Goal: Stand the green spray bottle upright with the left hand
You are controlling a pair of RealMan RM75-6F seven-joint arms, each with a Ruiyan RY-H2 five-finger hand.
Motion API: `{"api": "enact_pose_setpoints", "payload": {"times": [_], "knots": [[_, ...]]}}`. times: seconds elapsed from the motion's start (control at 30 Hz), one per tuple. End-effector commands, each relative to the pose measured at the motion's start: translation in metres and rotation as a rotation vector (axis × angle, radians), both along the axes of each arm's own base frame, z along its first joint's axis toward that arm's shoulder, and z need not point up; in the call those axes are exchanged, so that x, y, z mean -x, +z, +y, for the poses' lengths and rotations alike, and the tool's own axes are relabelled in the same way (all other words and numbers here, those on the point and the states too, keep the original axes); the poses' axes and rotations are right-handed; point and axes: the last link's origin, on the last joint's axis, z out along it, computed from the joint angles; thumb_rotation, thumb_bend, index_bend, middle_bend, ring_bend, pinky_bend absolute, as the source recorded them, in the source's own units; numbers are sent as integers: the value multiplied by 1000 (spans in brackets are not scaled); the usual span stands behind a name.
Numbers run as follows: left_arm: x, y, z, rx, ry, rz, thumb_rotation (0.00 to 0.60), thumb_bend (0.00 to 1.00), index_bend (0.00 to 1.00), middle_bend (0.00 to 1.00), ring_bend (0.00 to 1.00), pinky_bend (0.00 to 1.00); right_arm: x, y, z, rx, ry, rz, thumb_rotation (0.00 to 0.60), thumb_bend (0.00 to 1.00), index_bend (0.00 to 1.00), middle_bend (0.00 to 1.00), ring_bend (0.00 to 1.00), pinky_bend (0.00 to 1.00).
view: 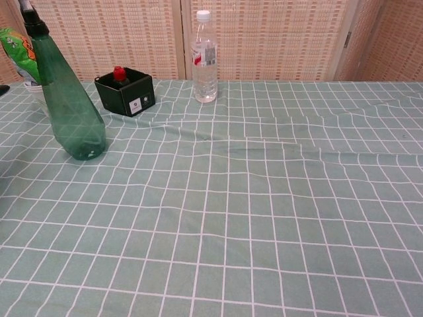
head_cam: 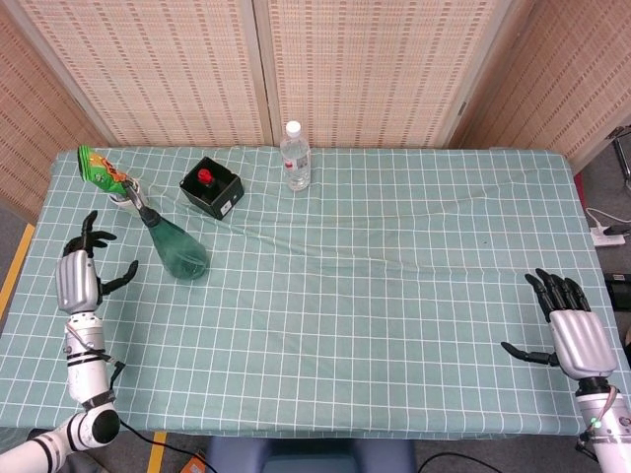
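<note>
- Green spray bottle [head_cam: 177, 248] stands upright on the checked tablecloth [head_cam: 375, 296], toward the table's left side, untouched by either hand.
- Just behind it sit a green snack bag [head_cam: 101, 169] and what looks like a small jar [head_cam: 122, 193]; the view there is crowded.
- A black box with a red knob [head_cam: 211, 187] sits to the bottle's right, and a clear water bottle [head_cam: 296, 156] stands farther back, apart from both.
- The left hand [head_cam: 79, 278] hovers beside the table's left edge, fingers spread, holding nothing.
- The right hand [head_cam: 572, 333] hovers at the near right corner, fingers also spread and empty.
- Bare cloth fills the middle and right of the table.
</note>
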Motion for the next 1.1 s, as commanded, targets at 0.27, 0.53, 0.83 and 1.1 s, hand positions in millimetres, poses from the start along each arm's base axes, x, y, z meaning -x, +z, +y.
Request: {"api": "enact_pose_setpoints", "payload": {"times": [0.27, 0.53, 0.83, 1.1], "knots": [[17, 48, -53, 211, -18, 329, 600, 253, 335, 344, 333, 281, -3, -3, 0, -14, 19, 11, 600, 0, 0, 0, 0, 0], [45, 65, -98, 483, -75, 633, 600, 251, 210, 196, 143, 151, -5, -3, 1, 6, 40, 18, 600, 0, 0, 0, 0, 0], [42, 69, -109, 472, -70, 616, 600, 221, 0, 0, 0, 0, -5, -1, -1, 48, 61, 54, 600, 0, 0, 0, 0, 0], [41, 70, -111, 404, -63, 545, 600, 217, 0, 0, 0, 0, -3, 0, -2, 43, 38, 55, 600, 0, 0, 0, 0, 0]]}}
